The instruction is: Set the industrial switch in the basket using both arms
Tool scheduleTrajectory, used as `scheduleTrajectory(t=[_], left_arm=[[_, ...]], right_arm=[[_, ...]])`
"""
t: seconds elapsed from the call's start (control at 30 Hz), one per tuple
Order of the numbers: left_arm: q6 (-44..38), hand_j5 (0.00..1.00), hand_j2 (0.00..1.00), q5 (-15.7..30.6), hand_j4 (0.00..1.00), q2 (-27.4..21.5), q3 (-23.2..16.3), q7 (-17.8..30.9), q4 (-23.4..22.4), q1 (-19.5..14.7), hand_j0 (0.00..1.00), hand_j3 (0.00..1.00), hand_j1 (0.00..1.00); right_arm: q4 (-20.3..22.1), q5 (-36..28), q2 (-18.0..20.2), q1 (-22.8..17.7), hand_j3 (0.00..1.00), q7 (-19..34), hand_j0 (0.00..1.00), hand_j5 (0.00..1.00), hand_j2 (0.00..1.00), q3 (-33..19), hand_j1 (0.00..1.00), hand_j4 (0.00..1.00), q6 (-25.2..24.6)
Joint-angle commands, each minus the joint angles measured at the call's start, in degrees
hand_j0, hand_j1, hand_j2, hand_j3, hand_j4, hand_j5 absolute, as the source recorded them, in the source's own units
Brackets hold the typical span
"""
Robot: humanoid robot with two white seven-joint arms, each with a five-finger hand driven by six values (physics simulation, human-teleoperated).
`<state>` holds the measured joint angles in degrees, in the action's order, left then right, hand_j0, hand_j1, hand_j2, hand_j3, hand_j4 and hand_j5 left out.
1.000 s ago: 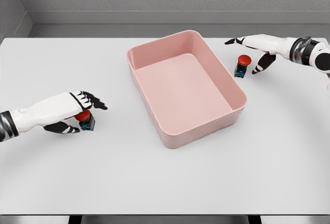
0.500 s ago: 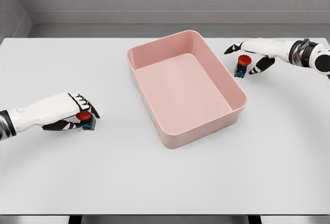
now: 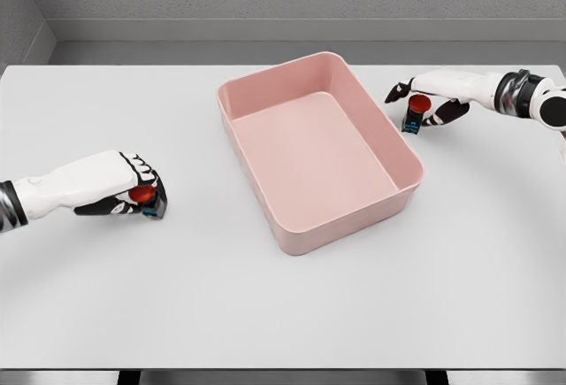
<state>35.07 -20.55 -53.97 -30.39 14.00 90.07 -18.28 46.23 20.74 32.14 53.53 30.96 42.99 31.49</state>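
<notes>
Two switches at a white table (image 3: pixel 283 314), one at each hand. Pink basket (image 3: pixel 354 221) sits between them, mid-table, tilted a little off square, nothing inside.

Left hand (image 3: pixel 124 192): arm comes in low from the left edge. Fingers (image 3: pixel 150 180) curled down over the left switch (image 3: pixel 146 199), thumb under and beside it on the near side. Red cap shows just below the knuckles, dark body with a blue edge pokes out past the fingertips toward the basket. Fingers look closed around it; switch is just being lifted off the table, well apart from the basket's left wall.

Right hand (image 3: pixel 424 95): arm reaches in from the right edge, far side of the table. Right switch (image 3: pixel 416 112) stands upright, red cap up, dark base with a blue mark, directly under the palm. One dark fingertip sits left of the cap, thumb to its right near the base; fingers bracket it. Cannot tell if they are actually clamped or only around it. This switch is just beside the basket's right wall, outside it
</notes>
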Motion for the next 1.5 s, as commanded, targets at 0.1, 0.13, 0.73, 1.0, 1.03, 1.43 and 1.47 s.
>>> scheduleTrajectory(t=[0.1,0.13,0.73,1.0,1.03,1.43,1.47], left_arm=[[-0.07,0.51,0.51,0.69,0.51,-0.08,0.07,-0.03,0.2,-0.35,0.51,0.51,0.51],[-0.07,0.51,0.51,0.95,0.51,-0.26,0.16,-0.03,0.2,-0.35,0.51,0.51,0.51],[-0.07,0.51,0.51,1.74,0.51,0.35,0.16,-0.03,0.72,-6.06,0.51,0.51,0.51],[-0.07,0.51,0.51,2.71,0.51,1.67,-0.02,-0.03,1.95,-8.96,0.51,0.51,0.51],[-0.07,0.51,0.51,2.71,0.51,2.37,-0.02,-0.03,2.04,-9.14,0.51,0.51,0.51],[-0.07,0.51,0.51,2.8,0.51,7.12,-0.81,-0.03,3.62,-12.3,0.51,0.51,0.51],[-0.07,0.51,0.51,2.71,0.51,7.91,-0.89,0.06,3.62,-12.39,0.51,0.51,0.51]], right_arm=[[0.0,-0.17,0.03,0.0,0.64,0.06,0.64,0.64,0.64,-0.01,0.64,0.64,-0.11],[0.0,-0.17,0.03,0.0,0.64,0.06,0.64,0.64,0.64,-0.01,0.64,0.64,-0.11],[-0.26,0.8,0.12,0.0,0.52,0.15,0.52,0.52,0.52,1.13,0.52,0.52,-0.11],[-0.35,1.32,0.03,0.0,0.44,0.15,0.44,0.44,0.44,1.13,0.44,0.44,-0.11],[-0.35,1.32,0.12,0.0,0.44,0.15,0.44,0.44,0.44,1.13,0.44,0.44,-0.11],[-0.26,1.32,0.12,-0.18,0.45,0.24,0.45,0.45,0.45,1.57,0.45,0.45,0.33],[-0.17,1.32,0.12,-0.26,0.45,0.24,0.45,0.45,0.45,1.57,0.45,0.45,0.33]])
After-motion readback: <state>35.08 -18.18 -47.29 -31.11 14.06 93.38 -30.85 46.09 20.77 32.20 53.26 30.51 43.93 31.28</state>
